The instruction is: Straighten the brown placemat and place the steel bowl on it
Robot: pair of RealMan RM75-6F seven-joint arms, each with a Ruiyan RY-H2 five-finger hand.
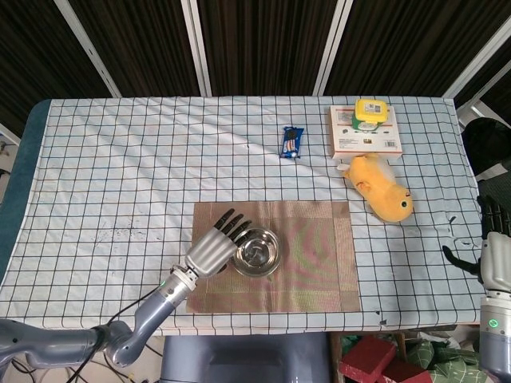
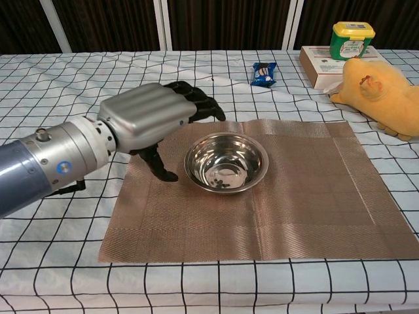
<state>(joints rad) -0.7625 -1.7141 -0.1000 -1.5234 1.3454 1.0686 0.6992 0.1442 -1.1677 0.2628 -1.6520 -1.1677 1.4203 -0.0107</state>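
Resting upright on the left part of the flat brown placemat [image 2: 308,196], the steel bowl [image 2: 226,162] sits free beside the left hand [image 2: 147,121], whose fingers are spread and empty, while the right hand [image 1: 495,255] hangs off the table's right edge, its grasp unclear.

The table [image 1: 120,159] fills the middle of the head view. The placemat [image 1: 311,263] lies in the lower middle. The bowl [image 1: 256,252] sits on the left part of the placemat. The left hand [image 1: 213,249] is just left of the bowl, over the placemat's left edge. A snack packet [image 1: 292,142] lies above the placemat. A box [image 1: 365,140] lies at the upper right with a tub [image 1: 371,112] on it. A soft toy [image 1: 378,187] lies just below the box. The right hand [image 1: 495,255] is at the right edge, off the table.
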